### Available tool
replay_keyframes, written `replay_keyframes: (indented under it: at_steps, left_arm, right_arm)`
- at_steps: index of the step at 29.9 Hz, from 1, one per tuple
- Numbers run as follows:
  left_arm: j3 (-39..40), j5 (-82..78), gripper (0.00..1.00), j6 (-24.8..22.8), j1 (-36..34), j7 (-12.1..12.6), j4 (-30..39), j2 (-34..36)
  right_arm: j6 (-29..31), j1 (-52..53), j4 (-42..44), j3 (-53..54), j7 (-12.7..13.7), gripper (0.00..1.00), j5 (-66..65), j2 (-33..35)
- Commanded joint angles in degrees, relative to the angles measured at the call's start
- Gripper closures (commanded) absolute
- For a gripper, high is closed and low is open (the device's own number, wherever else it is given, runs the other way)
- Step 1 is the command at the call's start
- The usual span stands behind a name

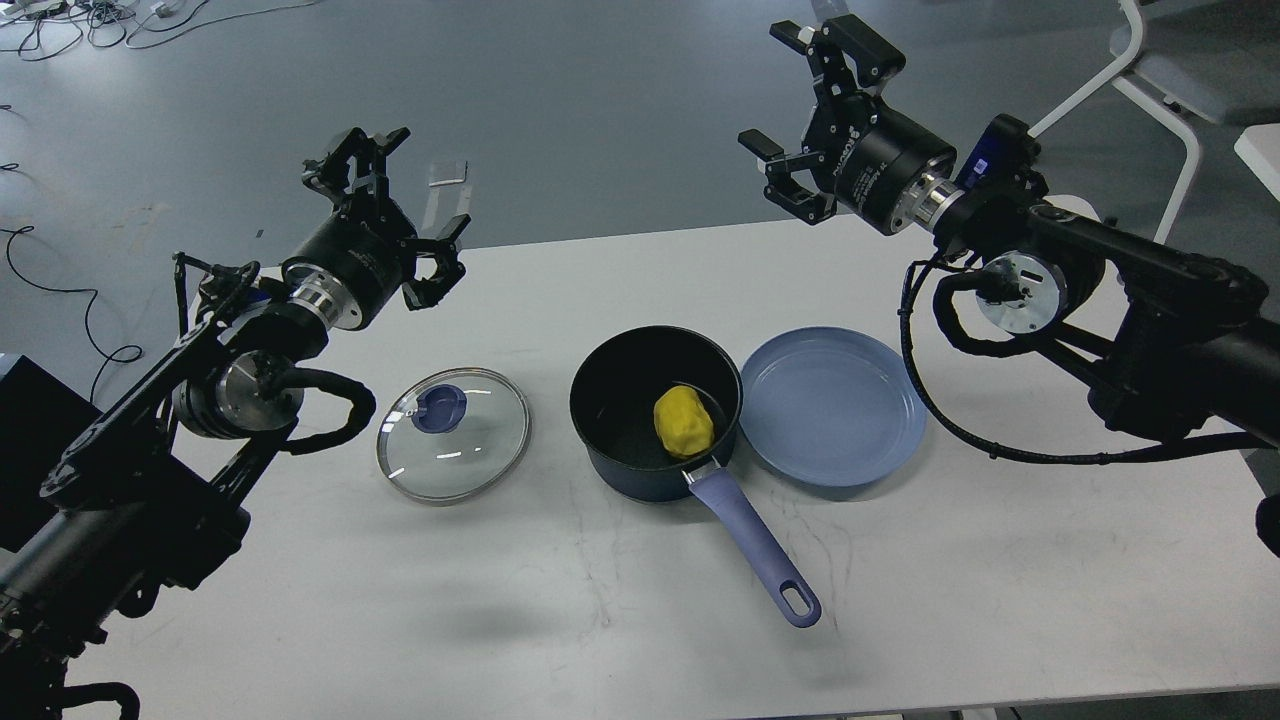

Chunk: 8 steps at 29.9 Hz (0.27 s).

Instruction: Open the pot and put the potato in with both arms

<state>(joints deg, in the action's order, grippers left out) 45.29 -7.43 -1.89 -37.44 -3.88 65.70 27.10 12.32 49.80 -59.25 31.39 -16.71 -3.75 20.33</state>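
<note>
Both jaws spread, empty; potato (684, 422) in pot (640, 440); arms cut off by frame edges.

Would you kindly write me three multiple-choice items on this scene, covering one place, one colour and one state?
1. Where is the potato?
A. on the plate
B. inside the pot
C. on the table

2. What colour is the pot's handle?
A. red
B. green
C. lavender-blue

3. How is the lid?
A. on the pot
B. flat on the table
C. held in a claw

Key:
1 B: the potato lies in the pot; the plate is bare.
2 C: the handle shows lavender-blue.
3 B: the lid rests left of the pot; the left claw and right claw hang open, away from it.
</note>
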Motion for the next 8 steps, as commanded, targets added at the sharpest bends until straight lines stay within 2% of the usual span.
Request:
replay_keyframes:
  at_steps: [1, 4, 8]
  left_arm:
    - [1.29, -0.04, 0.02, -0.39, 2.11, -0.25, 0.13, -0.47]
    - [1.38, -0.04, 0.02, -0.66, 2.28, -0.25, 0.13, -0.65]
    - [1.29, -0.12, 0.02, -0.66, 2.55, -0.25, 0.13, -0.82]
  right_arm:
    - [0.95, -4.71, 0.01, 5.34, 4.83, 0.0, 2.51, -0.12]
    - [0.87, -5.85, 0.1, 7.36, 7.56, 0.0, 4.09, -0.12]
    - [1.22, -5.77, 0.36, 7.01, 7.48, 0.0, 4.01, -1.17]
